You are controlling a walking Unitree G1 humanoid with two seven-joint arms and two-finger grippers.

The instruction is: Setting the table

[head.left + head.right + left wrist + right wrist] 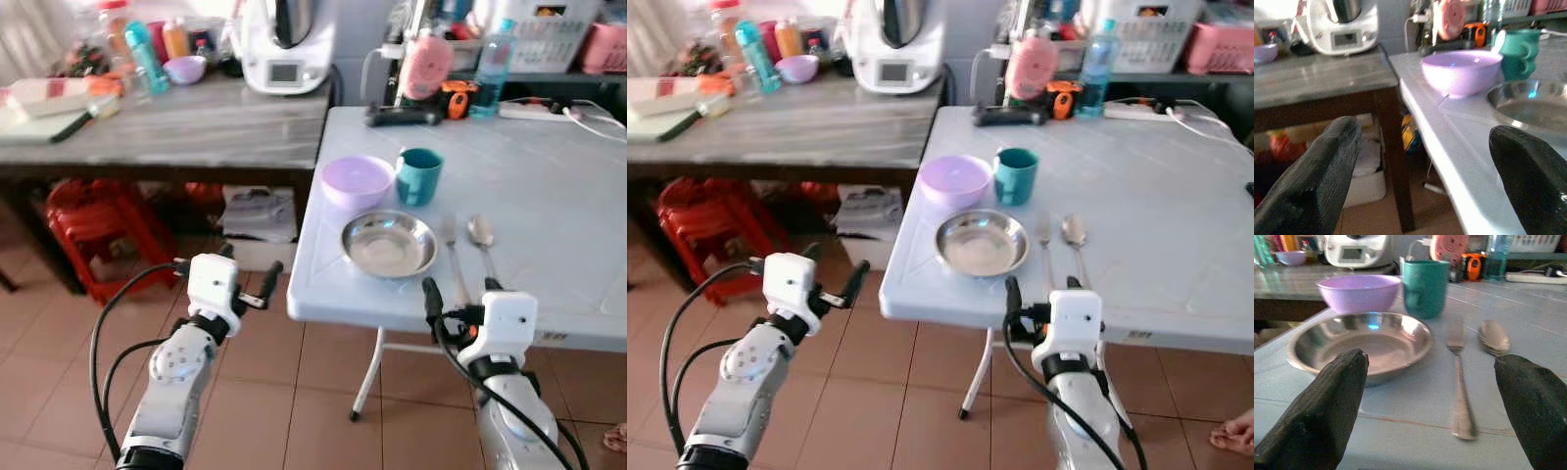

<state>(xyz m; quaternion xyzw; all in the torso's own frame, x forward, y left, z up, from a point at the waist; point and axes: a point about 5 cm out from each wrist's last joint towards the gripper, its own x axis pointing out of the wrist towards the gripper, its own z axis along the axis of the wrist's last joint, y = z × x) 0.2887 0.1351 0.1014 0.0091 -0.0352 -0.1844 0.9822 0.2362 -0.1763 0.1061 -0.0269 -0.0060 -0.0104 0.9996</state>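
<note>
Near the front left corner of the white table [549, 196] lies a steel plate [389, 243]. Behind it stand a purple bowl [358, 181] and a teal mug [419, 175]. A fork [455, 257] and a spoon [482, 240] lie side by side just right of the plate. My right gripper [460, 289] is open and empty at the table's front edge, below the fork [1458, 377] and facing the plate [1366, 340]. My left gripper [251, 262] is open and empty, held off the table's left side over the floor, level with the plate.
A grey wooden counter [196, 127] stands to the left, carrying a white appliance [284, 44], bottles and a small purple bowl. Red stools [93, 230] and a box sit beneath it. A water bottle [493, 64], a pink item and cables crowd the table's back. A person's foot [1236, 431] rests on the tiles at right.
</note>
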